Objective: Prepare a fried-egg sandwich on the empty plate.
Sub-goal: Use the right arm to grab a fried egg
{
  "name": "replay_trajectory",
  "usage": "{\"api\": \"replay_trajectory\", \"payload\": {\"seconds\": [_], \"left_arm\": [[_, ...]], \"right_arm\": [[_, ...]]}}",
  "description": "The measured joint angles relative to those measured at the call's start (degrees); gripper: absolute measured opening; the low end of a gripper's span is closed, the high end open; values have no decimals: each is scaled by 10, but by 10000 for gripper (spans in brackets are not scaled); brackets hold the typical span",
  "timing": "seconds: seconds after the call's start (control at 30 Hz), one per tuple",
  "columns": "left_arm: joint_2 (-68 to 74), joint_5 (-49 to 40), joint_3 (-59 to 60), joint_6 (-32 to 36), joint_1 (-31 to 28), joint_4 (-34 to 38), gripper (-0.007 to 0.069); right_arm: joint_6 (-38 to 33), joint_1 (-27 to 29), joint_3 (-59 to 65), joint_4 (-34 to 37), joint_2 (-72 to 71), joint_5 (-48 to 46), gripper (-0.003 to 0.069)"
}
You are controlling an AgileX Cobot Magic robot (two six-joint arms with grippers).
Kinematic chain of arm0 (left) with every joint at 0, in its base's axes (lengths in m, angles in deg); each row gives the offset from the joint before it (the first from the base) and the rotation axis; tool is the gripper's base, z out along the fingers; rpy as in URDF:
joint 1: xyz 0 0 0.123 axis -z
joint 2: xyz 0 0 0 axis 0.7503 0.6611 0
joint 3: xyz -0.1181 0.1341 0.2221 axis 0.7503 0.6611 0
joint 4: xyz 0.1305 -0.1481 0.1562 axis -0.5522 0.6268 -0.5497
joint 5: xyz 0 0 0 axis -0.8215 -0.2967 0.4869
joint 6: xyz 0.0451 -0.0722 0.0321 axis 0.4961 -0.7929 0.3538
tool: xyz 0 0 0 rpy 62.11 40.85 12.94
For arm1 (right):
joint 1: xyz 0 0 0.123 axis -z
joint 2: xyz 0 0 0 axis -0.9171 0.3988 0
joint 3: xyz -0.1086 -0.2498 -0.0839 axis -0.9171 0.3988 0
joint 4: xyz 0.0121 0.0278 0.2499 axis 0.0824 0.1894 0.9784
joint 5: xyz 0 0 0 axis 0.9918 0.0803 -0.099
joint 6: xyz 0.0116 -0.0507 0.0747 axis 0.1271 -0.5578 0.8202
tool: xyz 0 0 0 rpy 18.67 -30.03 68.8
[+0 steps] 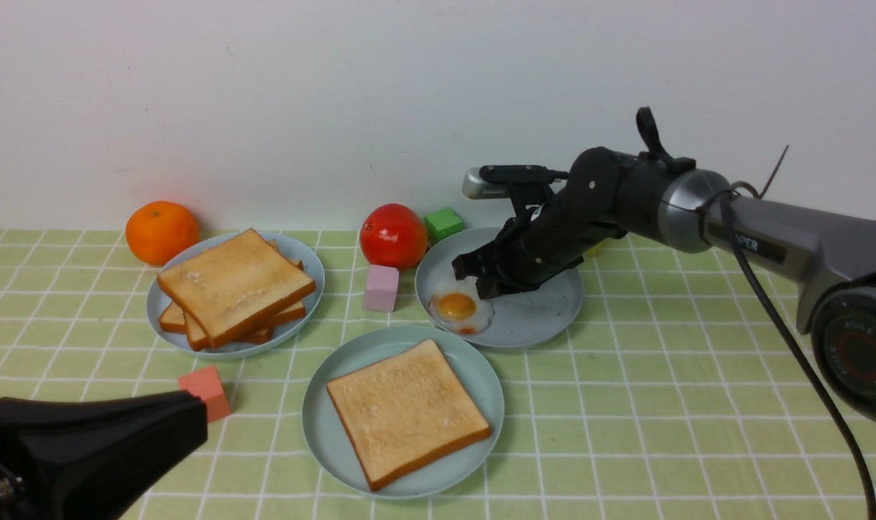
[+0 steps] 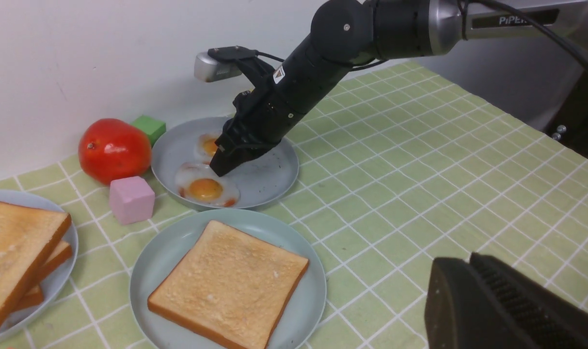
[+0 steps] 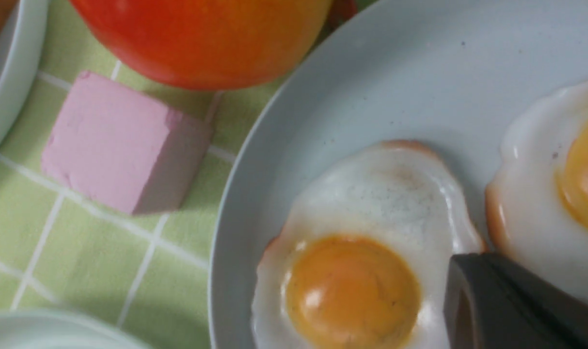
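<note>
The right arm [image 2: 509,19] read "PiPER". The right gripper [image 2: 221,167] had closed at a fried egg's [image 2: 205,189] edge. The left gripper [image 2: 468,271] sat closed, empty.

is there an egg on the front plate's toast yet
No, the toast slice is bare; the fried egg lies on the grey-blue plate behind it.

Glossy, wet-looking shine on the fried egg [image 3: 366,242], smooth moulded plastic! Its plate [image 3: 371,72]: smooth plastic, matt. Pink block [image 3: 119,145], chalky and dull. Red fruit [image 3: 201,39], waxy gloss. Toast slice [image 1: 406,408], spongy, rough-faced. Desk cloth [image 1: 661,397], matt. Right arm [image 1: 604,195], matt black casing with a brushed metal collar [image 1: 687,202].
</note>
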Motion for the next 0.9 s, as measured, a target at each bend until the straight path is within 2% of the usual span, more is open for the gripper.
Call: {"api": "replay_trajectory", "payload": {"seconds": [0.2,0.37,0.6,0.67,0.8,0.87,0.9], "left_arm": [[0,0,0,0,0,0,38],[0,-2,0,0,0,-2,39],[0,-21,0,0,0,-11,46],[0,-26,0,0,0,-11,48],[0,-36,0,0,0,-11,50],[0,-38,0,0,0,-11,54],[0,-38,0,0,0,-11,55]], "right_arm": [[3,-1,1,-9,-45,-81,-6],[3,-1,1,-51,-92,-138,-3],[13,-4,1,-50,-92,-155,22],[25,-6,1,-50,-91,-160,48],[87,-13,1,-51,-91,-160,162],[145,-18,1,-51,-89,-160,274],[165,-19,1,-51,-87,-161,300]]}}
